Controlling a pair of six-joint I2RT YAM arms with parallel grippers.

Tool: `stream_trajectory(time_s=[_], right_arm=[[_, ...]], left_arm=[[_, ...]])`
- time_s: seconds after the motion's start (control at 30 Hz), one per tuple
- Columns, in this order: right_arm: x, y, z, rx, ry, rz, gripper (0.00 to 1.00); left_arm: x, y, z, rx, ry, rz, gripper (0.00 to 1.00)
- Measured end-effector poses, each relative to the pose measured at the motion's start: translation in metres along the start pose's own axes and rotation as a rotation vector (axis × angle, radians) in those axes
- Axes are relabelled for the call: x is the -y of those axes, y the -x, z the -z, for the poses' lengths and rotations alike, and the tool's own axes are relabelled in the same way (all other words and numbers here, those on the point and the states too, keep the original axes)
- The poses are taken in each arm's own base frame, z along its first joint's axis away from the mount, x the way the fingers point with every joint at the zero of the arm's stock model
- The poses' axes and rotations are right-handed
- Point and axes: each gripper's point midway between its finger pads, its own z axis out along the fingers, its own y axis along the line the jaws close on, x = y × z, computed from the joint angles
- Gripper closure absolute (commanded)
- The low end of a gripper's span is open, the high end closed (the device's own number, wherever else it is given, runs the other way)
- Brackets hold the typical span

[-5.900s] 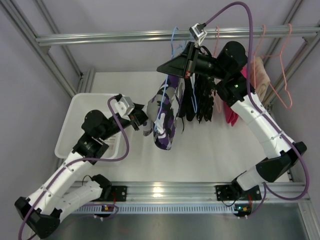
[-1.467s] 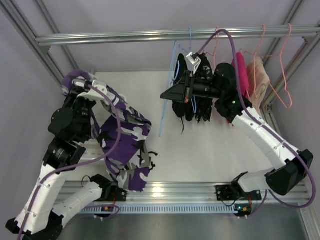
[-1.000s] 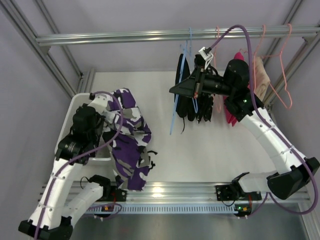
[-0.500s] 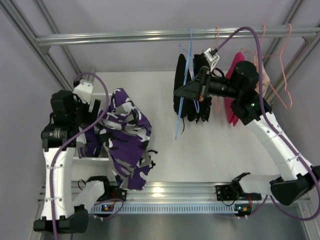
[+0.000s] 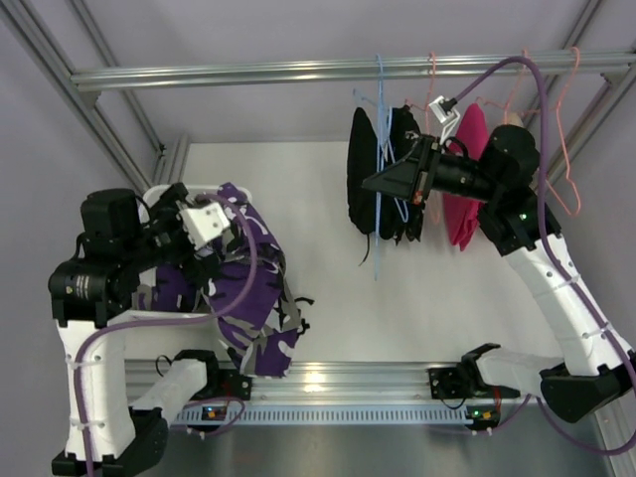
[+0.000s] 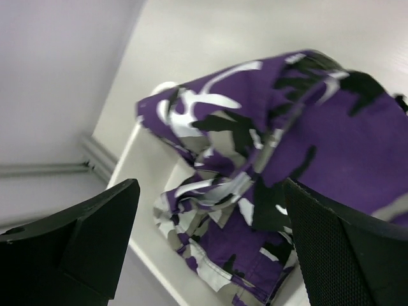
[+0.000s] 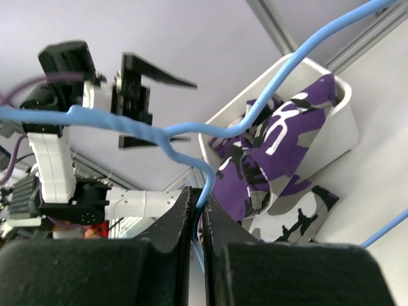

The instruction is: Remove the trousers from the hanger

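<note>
Left gripper (image 6: 210, 186): jaws spread wide, nothing between the fingers (image 6: 83, 245). It hangs above the camouflage trousers (image 6: 274, 146), clear of the cloth. Directly below the open jaws the purple, white and black fabric lies bunched in the white bin (image 6: 143, 169). Part of it spills over the bin wall on the side toward the right arm and onto the table (image 5: 318, 328).

Right gripper (image 7: 203, 199): jaws pressed together on the thin wire of the blue hanger (image 7: 127, 122), pinched just below a bend. The hanger is bare, with no cloth on the wire visible in the wrist view. In the top view its wire runs up past the fingertips toward the rail (image 5: 248, 73) and down below them. Whether the hook sits on the rail cannot be told.

Black trousers (image 5: 364, 174): hanging from the rail just beyond the right gripper's fingertips, on the side toward the left arm. More black cloth hangs right beside the jaws; where one piece ends and the next begins cannot be told.

Pink garment (image 5: 465, 194): hangs behind the right gripper, beside its wrist. Beige garment (image 5: 517, 127): farther along the rail, mostly hidden by the arm. Empty pink hangers (image 5: 566, 149) hang past it, at the far end from the jaws.
</note>
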Motion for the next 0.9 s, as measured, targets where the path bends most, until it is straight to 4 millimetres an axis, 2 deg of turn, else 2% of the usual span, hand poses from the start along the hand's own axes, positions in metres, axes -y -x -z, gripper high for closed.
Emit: stream_trajectory(time_s=[0.1,0.27,0.5,0.6,0.67,0.8,0.9], right_arm=[[0.001,0.006,0.010,0.027,-0.023,0.019,1.00],[0.005,0.011,0.026,0.066,-0.063,0.055,1.00],[0.016,0.003,0.032,0.073,-0.097,0.070,1.00],[0.019,0.000,0.033,0.072,-0.102,0.074,1.00],[0.020,-0.001,0.034,0.072,-0.105,0.078,1.00],[0.024,0.000,0.035,0.075,-0.114,0.085,1.00],[0.026,0.002,0.037,0.081,-0.121,0.087,1.00]], left_arm=[[0.029,-0.009,-0.010,-0.012,-0.130,-0.076,0.01],[0.046,-0.010,-0.020,0.025,-0.231,-0.218,0.01],[0.077,0.026,-0.030,0.233,-0.402,-0.432,0.01],[0.085,0.041,-0.042,0.262,-0.478,-0.482,0.01],[0.099,0.044,-0.055,0.237,-0.545,-0.530,0.01],[0.141,0.045,-0.081,0.146,-0.687,-0.670,0.01],[0.157,0.042,-0.094,0.075,-0.724,-0.759,0.01]])
